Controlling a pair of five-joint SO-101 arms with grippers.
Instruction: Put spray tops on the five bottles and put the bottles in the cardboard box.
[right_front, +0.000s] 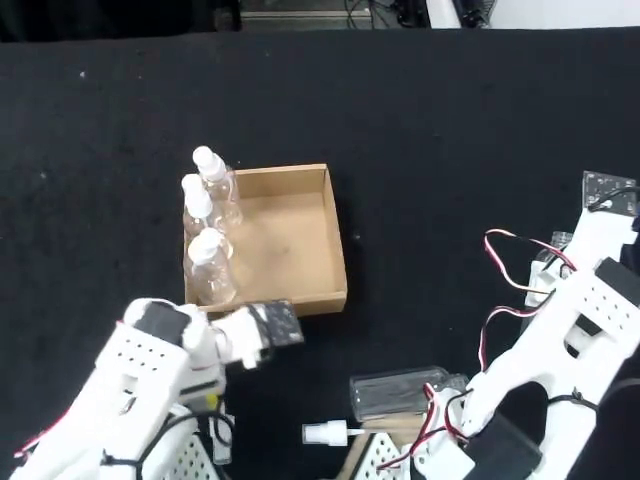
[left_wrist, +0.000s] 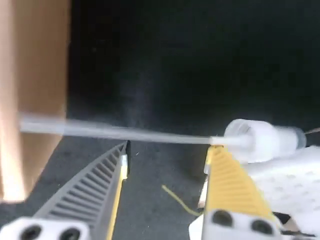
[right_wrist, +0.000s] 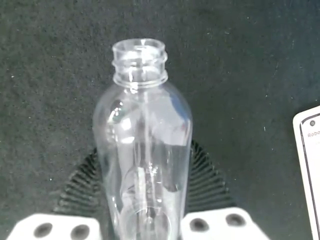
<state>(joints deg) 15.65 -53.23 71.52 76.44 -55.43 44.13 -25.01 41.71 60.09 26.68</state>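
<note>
While black tabletop (right_front: 450, 150) stretches wide: left pincer (left_wrist: 169, 150) apart, right pincer (right_wrist: 145, 155) clamped on bottle (right_wrist: 142, 125).

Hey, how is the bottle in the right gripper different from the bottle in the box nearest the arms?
The held bottle has a bare, open neck; the boxed bottle wears a white spray top. The held bottle lies on its side in the right gripper, outside the cardboard box; the boxed bottle stands upright inside it. Both are clear plastic.
</note>
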